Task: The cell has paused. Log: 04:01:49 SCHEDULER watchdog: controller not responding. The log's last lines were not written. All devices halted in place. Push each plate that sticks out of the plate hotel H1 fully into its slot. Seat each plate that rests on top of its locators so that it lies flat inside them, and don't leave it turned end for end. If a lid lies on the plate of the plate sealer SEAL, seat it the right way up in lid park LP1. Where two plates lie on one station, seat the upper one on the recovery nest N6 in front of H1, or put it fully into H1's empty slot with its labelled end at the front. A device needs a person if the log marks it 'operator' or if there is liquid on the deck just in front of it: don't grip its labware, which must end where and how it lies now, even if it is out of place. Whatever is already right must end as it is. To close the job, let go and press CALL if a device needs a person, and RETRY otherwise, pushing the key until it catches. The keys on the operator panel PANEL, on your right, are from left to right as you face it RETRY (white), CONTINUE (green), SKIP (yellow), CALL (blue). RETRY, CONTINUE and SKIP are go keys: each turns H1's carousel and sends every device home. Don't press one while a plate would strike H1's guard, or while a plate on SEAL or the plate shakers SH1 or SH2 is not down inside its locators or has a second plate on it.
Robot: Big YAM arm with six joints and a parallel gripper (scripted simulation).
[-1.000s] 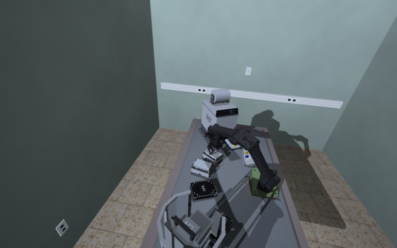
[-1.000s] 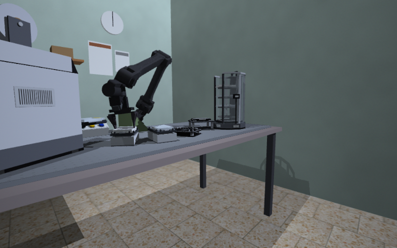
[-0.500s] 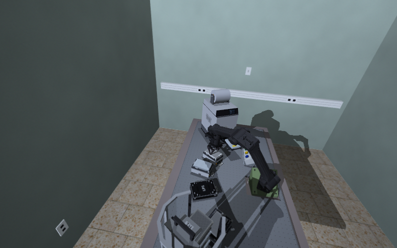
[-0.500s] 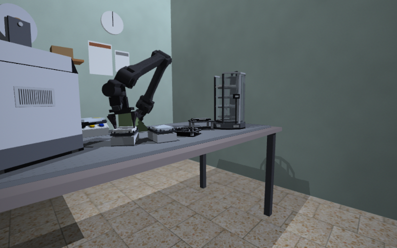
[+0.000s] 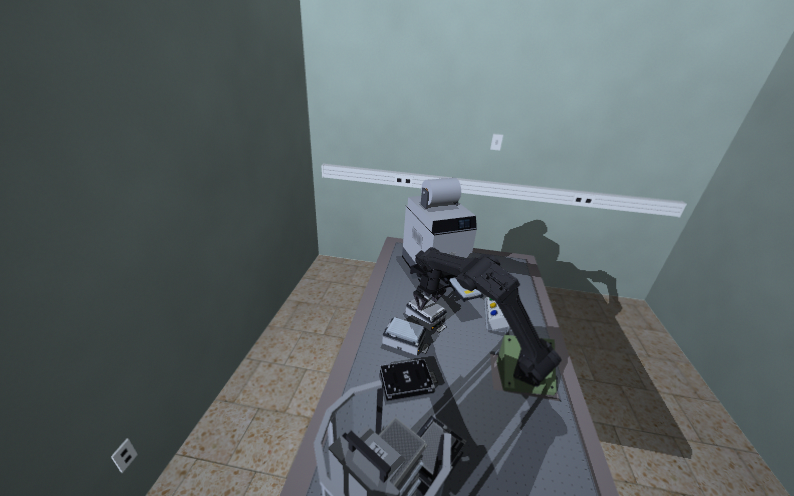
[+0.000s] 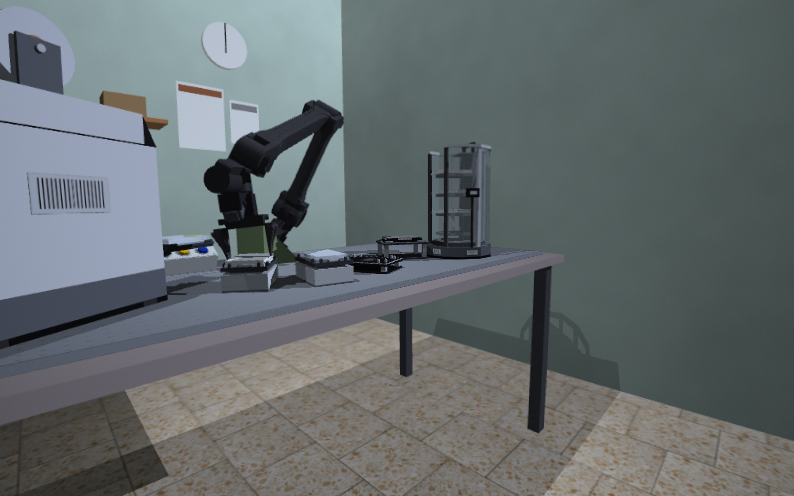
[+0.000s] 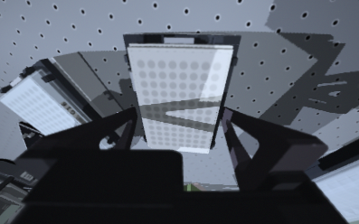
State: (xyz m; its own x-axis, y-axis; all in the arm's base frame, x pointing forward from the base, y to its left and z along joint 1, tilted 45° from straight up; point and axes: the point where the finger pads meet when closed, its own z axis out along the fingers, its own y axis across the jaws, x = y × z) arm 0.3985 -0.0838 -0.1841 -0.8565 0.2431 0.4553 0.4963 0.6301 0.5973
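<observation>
While apparently flanked: one plate (image 7: pixel 179 97), open claw (image 7: pixel 179 131).

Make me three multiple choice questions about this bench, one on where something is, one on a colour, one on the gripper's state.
1. The gripper is above: A) a well plate on a shaker B) the plate hotel C) the floor.
2. The arm's base block is: A) red B) green C) yellow.
3. The gripper is: A) shut on the plate B) shut on nothing C) open.

Answers: 1 A, the wrist view shows the well plate below it. 2 B, green in the top view. 3 C, its fingers stand clear of the plate's sides.
</observation>
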